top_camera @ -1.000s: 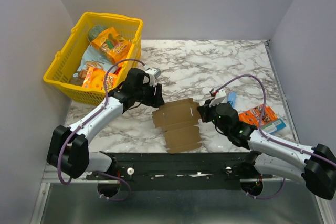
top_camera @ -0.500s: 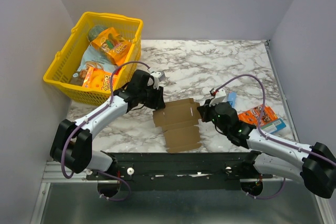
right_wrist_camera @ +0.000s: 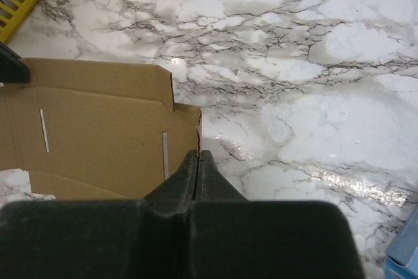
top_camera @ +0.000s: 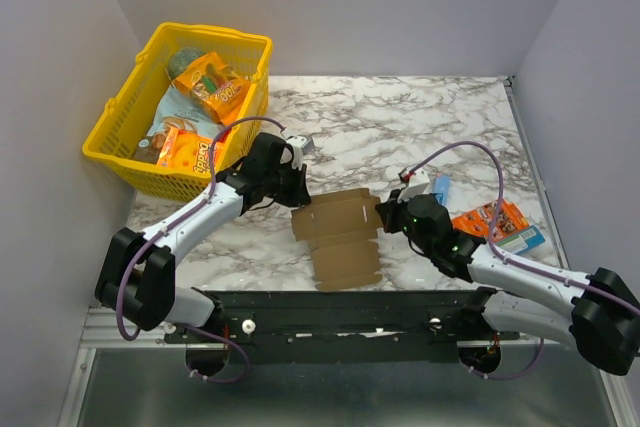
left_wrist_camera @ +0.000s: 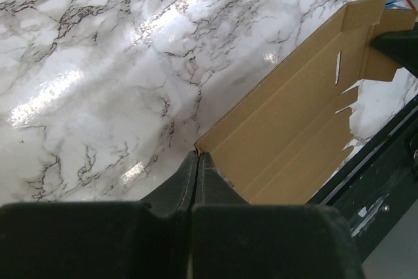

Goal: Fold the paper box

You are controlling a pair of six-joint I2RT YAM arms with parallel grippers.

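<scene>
Jaws of the left gripper (left_wrist_camera: pixel 196 156) have closed over the last second and now pinch the left corner of the paper box (top_camera: pixel 340 239). It is held up opened out near the front edge of the table (top_camera: pixel 430 127), between the arms. The right gripper (right_wrist_camera: pixel 197 155) is clamped on its right flap.

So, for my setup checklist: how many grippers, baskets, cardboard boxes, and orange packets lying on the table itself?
Grippers: 2, left gripper and right gripper
Basket: 1
Box: 1
Orange packet on table: 1
Total: 5
</scene>
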